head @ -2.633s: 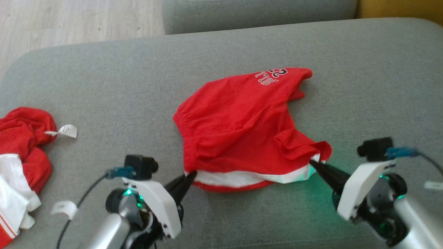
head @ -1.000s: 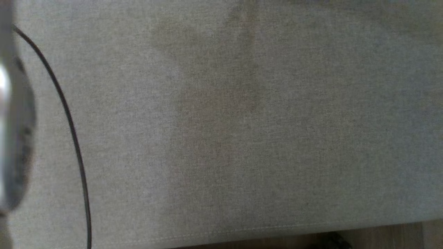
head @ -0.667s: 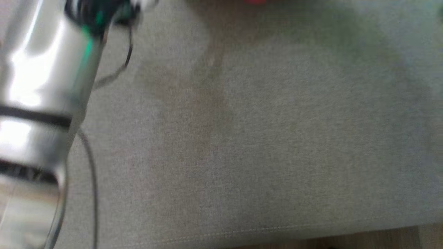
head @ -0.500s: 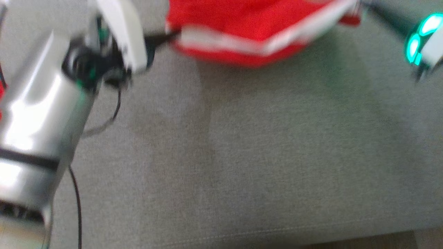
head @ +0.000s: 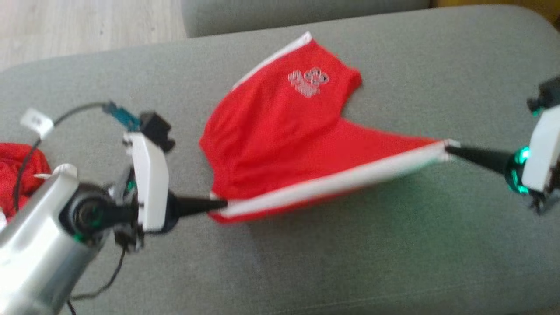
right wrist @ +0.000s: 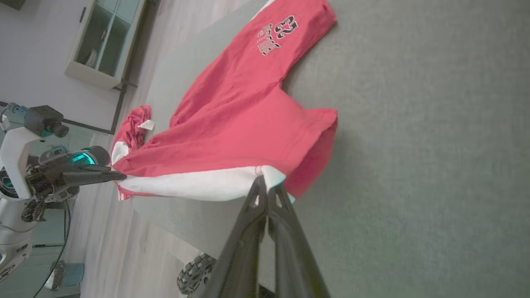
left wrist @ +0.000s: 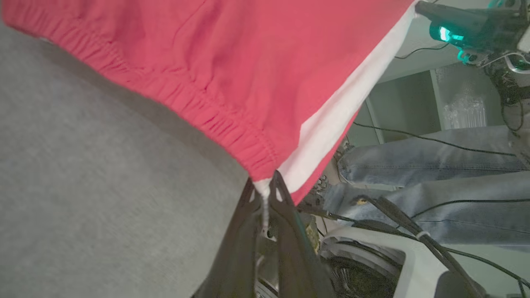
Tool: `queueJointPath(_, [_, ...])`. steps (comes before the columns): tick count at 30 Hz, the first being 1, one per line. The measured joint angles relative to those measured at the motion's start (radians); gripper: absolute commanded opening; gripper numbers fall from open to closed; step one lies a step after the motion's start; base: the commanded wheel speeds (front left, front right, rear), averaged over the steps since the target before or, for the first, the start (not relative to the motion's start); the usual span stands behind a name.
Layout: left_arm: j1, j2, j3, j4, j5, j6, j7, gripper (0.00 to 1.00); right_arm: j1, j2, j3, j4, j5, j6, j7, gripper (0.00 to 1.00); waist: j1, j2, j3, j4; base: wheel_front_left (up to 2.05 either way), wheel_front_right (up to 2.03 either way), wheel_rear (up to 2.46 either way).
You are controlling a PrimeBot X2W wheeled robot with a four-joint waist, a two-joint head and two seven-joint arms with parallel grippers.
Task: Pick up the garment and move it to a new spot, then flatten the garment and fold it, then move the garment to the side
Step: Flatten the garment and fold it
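Note:
The garment (head: 280, 135) is a pair of red shorts with a white side stripe and a printed number, stretched out above the grey couch cushion (head: 350, 253). My left gripper (head: 221, 204) is shut on its near left corner by the waistband, as the left wrist view shows (left wrist: 265, 188). My right gripper (head: 448, 148) is shut on the white-striped corner at the right (right wrist: 265, 176). The near edge hangs taut between the two grippers, while the far leg with the print (right wrist: 273, 35) rests on the cushion.
Another red and white garment (head: 22, 175) lies crumpled at the cushion's left edge. A second grey cushion (head: 297, 13) stands behind, with wood floor (head: 87, 26) at the far left. A person's legs in jeans (left wrist: 434, 174) show in the left wrist view.
The head camera swung down and back up. The garment was lying bunched on the cushion; now its near edge is lifted and pulled wide between both grippers.

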Motion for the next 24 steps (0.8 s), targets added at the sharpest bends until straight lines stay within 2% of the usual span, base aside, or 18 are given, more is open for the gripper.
queueJointPath(6, [0.099, 0.049, 0.001, -0.151, -0.048, 0.056, 0.020, 0.00, 0.088, -0.060, 0.005, -0.051, 0.035, 0.000, 0.022, 0.00, 0.0000, 0.0000, -0.010, 0.021, 0.00, 0.00, 0.00])
queueJointPath(12, [0.091, 0.050, 0.007, -0.202, -0.055, 0.082, 0.020, 0.00, 0.083, -0.070, -0.035, -0.077, 0.050, 0.000, 0.000, 0.00, 0.0000, 0.0000, 0.022, 0.048, 0.00, 0.00, 0.00])
queueJointPath(20, [-0.053, -0.016, 0.079, -0.176, -0.114, 0.126, 0.017, 0.00, -0.111, -0.069, -0.103, -0.009, 0.050, 0.000, -0.001, 0.00, 0.0000, 0.0000, 0.119, 0.117, 0.00, 0.00, 0.00])
queueJointPath(24, [-0.125, -0.060, 0.092, -0.125, -0.114, 0.126, 0.013, 0.00, -0.217, -0.062, -0.112, 0.074, 0.042, 0.000, 0.037, 0.00, 0.0000, -0.0001, 0.177, 0.163, 0.00, 0.00, 0.00])
